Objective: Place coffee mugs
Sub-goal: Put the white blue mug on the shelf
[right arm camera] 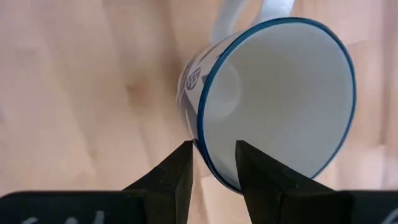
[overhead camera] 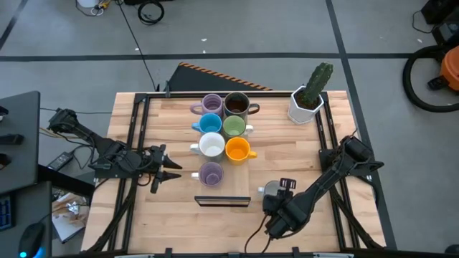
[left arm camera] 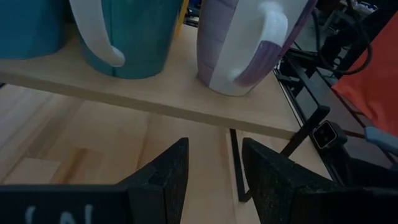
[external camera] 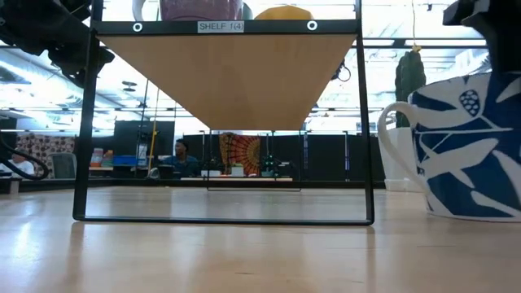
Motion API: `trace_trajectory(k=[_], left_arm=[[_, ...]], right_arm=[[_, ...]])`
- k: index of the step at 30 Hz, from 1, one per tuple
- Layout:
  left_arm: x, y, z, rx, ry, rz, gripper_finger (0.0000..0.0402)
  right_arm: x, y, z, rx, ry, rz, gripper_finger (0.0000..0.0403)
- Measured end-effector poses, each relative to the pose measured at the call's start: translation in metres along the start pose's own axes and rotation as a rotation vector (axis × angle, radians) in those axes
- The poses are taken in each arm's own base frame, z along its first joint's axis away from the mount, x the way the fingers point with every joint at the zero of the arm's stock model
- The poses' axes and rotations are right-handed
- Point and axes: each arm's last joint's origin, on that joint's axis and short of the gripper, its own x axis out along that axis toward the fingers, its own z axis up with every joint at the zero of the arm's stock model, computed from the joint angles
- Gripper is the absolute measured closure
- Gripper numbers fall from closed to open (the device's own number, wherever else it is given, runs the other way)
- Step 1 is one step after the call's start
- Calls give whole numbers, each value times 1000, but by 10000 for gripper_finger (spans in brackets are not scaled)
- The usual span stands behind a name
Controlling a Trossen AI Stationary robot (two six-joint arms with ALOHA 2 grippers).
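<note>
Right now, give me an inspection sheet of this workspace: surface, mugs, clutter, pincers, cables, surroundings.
Surface: pale wooden table carrying a raised wooden shelf on a black frame.
Job's things: on the shelf, far purple mug, dark brown mug, blue mug, green mug, white mug, orange mug, near purple mug. The blue-and-white patterned mug is held by the right pincer.
Clutter: white faceted pot with a green cactus, far right corner.
Grippers: left pincer open, empty, beside the shelf. Right pincer closed on the patterned mug's rim.
Cables: black cable on the floor beyond the table.
Surroundings: grey floor; a person far off.
</note>
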Motion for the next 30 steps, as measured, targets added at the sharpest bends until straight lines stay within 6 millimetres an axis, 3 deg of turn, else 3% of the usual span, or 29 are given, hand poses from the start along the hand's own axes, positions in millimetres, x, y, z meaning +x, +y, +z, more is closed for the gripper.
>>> trace_trajectory(k=[14,24,30], left_arm=[[0,0,0,1,9,-14,246],[0,-1,-1,1,20,-37,246],[0,-1,-1,1,20,-38,246]], right_arm=[[8,-12,5,-75,20,-78,277],[-13,-22,-13,-145,-36,-159,275],[-14,-24,-16,-190,-6,-174,270]])
